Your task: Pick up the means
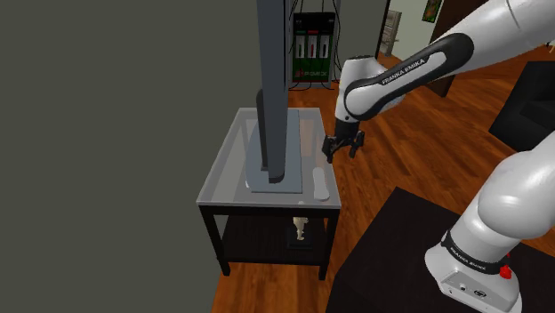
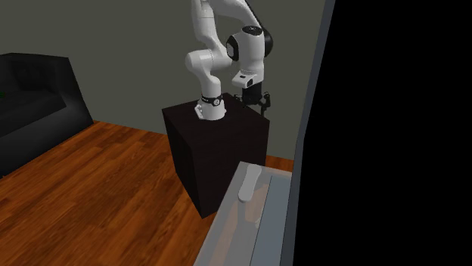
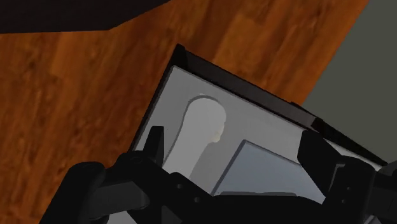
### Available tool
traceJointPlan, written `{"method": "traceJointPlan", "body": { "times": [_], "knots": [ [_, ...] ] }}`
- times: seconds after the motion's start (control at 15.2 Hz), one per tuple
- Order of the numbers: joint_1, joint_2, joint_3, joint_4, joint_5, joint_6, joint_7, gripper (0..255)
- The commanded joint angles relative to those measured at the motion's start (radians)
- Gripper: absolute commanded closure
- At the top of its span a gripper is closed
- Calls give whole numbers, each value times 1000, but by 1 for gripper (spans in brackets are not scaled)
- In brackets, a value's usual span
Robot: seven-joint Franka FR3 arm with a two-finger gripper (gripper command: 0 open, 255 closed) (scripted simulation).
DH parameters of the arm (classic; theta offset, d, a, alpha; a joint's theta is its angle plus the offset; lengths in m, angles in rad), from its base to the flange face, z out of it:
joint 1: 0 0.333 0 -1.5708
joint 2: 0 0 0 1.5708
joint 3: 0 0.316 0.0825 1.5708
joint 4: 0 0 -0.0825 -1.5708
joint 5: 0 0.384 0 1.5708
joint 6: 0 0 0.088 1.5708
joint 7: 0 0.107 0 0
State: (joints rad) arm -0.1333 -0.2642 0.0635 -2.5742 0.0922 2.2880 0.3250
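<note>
1. White Franka arm (image 1: 498, 204) rises from its base at the shoulder view's lower right, elbow high, forearm reaching toward that view's left.
2. Wrist bent down, black gripper (image 1: 342, 151) pointing downward and touching nothing.
3. Wrist view: fingers (image 3: 154, 145) stand apart, nothing clasped between them.
4. Second exterior view: arm folded above its base, gripper hanging beside it.

remote (image 1: 319, 184) | pale grey, slim, rounded ends | lying flat | on glass table (image 1: 227, 164), near its edge

You have the remote (image 1: 318, 184) lying on the table (image 1: 229, 164), along its edge nearest the stand (image 1: 400, 258), just beside the panel's base (image 1: 271, 186).
</note>
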Motion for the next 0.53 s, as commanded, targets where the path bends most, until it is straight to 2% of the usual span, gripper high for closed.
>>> {"method": "traceJointPlan", "body": {
  "times": [0.0,0.46],
  "knots": [
    [-9,84,4,24,-5,66,33,0],
    [-37,369,-13,123,-35,260,129,0]
  ]
}}
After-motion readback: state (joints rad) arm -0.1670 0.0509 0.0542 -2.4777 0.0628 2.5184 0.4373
